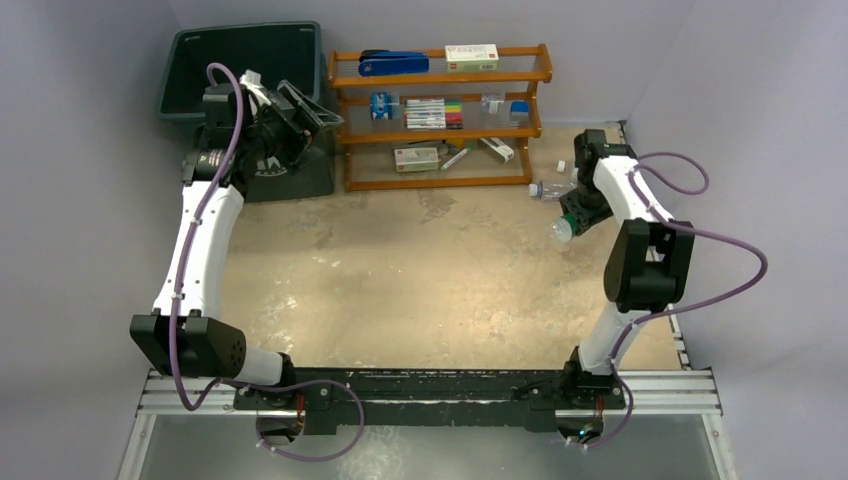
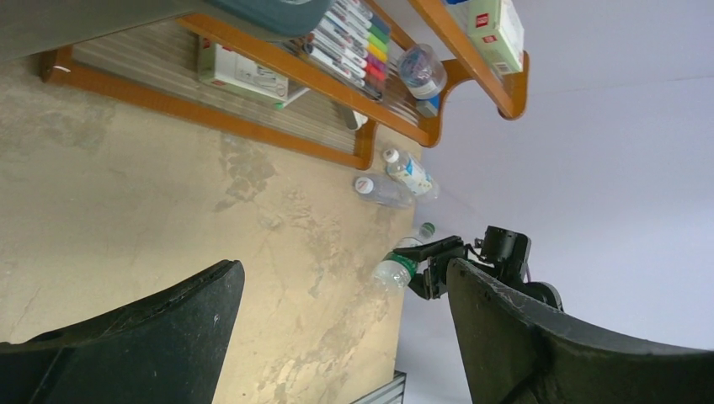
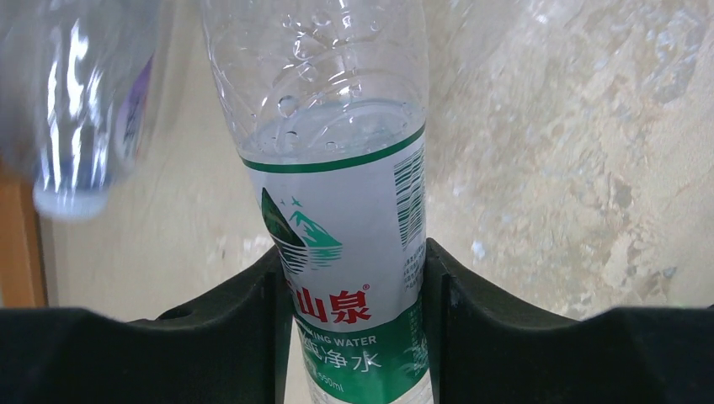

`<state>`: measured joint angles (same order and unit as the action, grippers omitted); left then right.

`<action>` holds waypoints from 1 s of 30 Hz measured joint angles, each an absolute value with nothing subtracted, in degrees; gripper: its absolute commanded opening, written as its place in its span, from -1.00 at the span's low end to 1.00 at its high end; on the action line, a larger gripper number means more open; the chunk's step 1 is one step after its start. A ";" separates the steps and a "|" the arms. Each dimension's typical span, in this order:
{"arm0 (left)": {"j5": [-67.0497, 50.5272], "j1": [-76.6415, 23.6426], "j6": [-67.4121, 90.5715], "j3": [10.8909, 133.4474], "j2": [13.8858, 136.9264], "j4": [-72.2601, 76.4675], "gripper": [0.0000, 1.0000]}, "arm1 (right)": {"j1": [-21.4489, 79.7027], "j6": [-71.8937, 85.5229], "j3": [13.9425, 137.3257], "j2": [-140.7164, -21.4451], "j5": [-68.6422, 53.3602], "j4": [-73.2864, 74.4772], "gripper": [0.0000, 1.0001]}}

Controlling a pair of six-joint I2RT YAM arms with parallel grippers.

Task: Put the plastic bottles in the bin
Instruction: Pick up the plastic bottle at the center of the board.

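Near wooden rack (image 1: 440, 133), labelled bottle (image 3: 345, 210) between right fingers (image 3: 505, 337), second bottle (image 3: 80, 101) alongside

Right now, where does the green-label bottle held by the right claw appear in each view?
Top external: the green-label bottle is right of centre, in the right claw.
Left wrist: just below centre, small, far off.
Right wrist: centre, large, gripped at the bottom edge.
Shared landmark: the wooden rack, seen in the top and left wrist views.

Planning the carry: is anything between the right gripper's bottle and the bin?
Yes: the left gripper hangs over the bin's front corner beside the wooden rack, on the bottle's straight path.
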<state>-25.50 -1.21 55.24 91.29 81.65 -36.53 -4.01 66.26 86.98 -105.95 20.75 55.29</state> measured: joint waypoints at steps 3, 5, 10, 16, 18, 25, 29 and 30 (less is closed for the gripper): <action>-27.07 -1.23 56.95 91.29 81.65 -34.63 0.80 | -1.52 64.23 86.98 -102.50 19.68 55.79 -0.28; -28.47 -1.28 59.07 91.07 81.67 -32.25 0.80 | -0.43 62.33 86.98 -99.39 18.63 55.90 -0.28; -31.83 -1.63 65.84 87.83 81.65 -22.68 0.80 | 1.63 56.93 87.11 -91.64 15.03 55.53 -0.31; -34.81 -2.57 76.99 81.45 81.62 -6.33 0.80 | 5.72 48.29 87.92 -85.93 5.96 51.03 -0.25; -35.53 -3.07 81.25 79.53 81.62 0.36 0.80 | 6.79 44.93 87.99 -84.40 1.32 48.01 -0.23; -36.69 -4.12 90.54 78.46 81.58 17.63 0.80 | 8.38 34.96 92.58 -82.24 -14.94 38.02 -0.21; -36.71 -4.75 92.23 78.48 81.52 22.17 0.80 | 9.23 31.27 96.90 -83.18 -25.78 33.41 -0.18; -36.75 -5.06 92.18 78.52 81.52 22.24 0.80 | 9.65 30.50 98.61 -84.05 -28.45 32.69 -0.18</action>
